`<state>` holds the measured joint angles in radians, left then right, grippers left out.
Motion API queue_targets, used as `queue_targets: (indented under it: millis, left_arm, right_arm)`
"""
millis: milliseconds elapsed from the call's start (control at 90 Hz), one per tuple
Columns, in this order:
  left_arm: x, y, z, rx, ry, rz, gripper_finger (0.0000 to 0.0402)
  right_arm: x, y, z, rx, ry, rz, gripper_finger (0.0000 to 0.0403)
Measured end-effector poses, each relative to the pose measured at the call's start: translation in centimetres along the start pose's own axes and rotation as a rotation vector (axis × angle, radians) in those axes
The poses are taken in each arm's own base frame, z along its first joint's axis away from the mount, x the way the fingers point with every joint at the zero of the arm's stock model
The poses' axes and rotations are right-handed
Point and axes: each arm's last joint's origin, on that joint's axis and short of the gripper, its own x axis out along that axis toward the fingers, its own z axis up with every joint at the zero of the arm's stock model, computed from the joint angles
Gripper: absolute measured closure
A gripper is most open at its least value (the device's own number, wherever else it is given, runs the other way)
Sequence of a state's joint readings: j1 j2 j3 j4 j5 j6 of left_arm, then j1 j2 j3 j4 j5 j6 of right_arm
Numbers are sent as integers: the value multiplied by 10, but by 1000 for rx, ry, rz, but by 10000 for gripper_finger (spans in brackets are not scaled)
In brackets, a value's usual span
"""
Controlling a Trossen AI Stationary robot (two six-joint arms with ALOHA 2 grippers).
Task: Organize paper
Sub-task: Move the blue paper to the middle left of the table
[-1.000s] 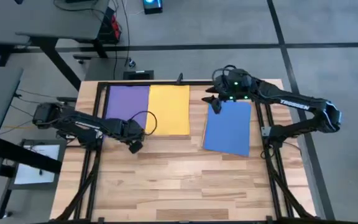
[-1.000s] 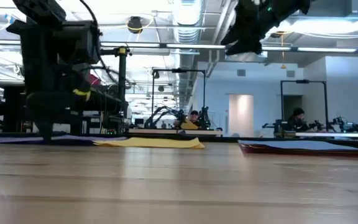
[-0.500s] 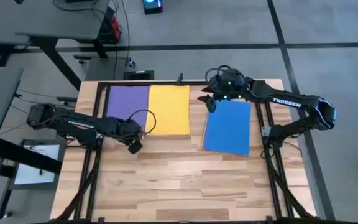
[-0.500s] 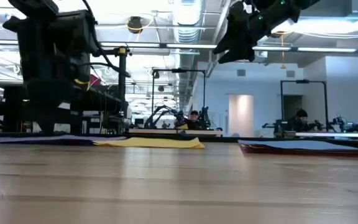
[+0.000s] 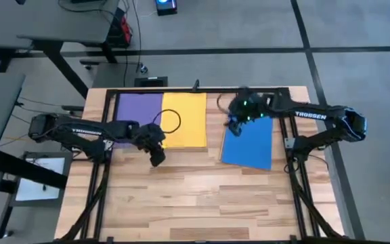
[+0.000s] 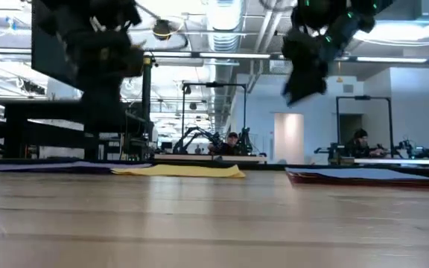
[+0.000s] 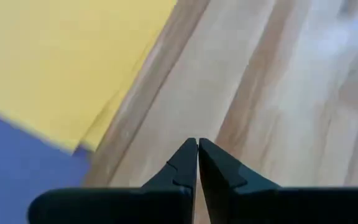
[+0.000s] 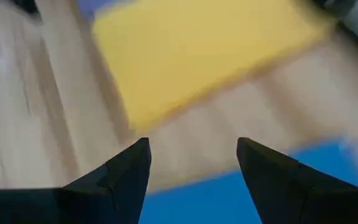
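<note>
Lying flat on the wooden table (image 5: 202, 196), toward its far side: purple sheet (image 5: 137, 108) and yellow sheet (image 5: 185, 118) side by side, edges touching or slightly overlapping, and the blue sheet (image 5: 249, 142) apart on the right, resting on a stack — a reddish edge peeking out beneath it in the low view.

Hovering at the near corner of the yellow sheet: left gripper (image 5: 156, 154), fingers pressed fully together, holding nothing, the bare wood directly ahead of the tips in its wrist view.

Hanging above the far left corner of the blue sheet: right gripper (image 5: 235, 125), fingers spread wide, gripping nothing, well clear of the table in the low view.

Judging the risks from here:
- Descending onto a thin flat sheet with nothing to bite — likely skidding the paper or jamming fingertips into the wood rather than lifting an edge.
- Pinching the blue corner too deep — probably picking up more than one sheet from the stack, or dragging the pile askew.
- Pushing with the closed left fingers at the yellow corner — risking a buckled or creased sheet, or shoving it over the purple one.
- Working both arms toward the middle gap — possibly crowding each other.
</note>
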<state>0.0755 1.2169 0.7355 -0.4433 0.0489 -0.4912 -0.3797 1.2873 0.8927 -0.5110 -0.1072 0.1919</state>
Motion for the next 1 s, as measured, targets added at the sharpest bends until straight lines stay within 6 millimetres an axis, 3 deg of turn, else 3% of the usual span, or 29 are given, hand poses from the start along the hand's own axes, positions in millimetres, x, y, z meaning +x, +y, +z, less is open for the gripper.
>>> queue_targets:
  millis: [189, 389, 478, 600, 1000]
  left_arm:
    - [10, -11, 28, -43, -120, -32, 402]
    - [50, -27, 55, -90, -146, -62, 402]
    - [64, -37, 63, -79, -128, -71, 402]
    - [70, -50, 68, -53, -95, -74, 402]
    - [64, -54, 65, 66, -37, -82, 402]
  right_arm:
    - [24, 22, -46, 52, 130, 36, 175]
    - [34, 39, -74, 9, 184, -20, 175]
    - [44, 38, -89, 23, 199, -64, 175]
    - [53, 35, -98, 70, 194, -98, 175]
    - [69, 73, -105, 77, 168, 133, 175]
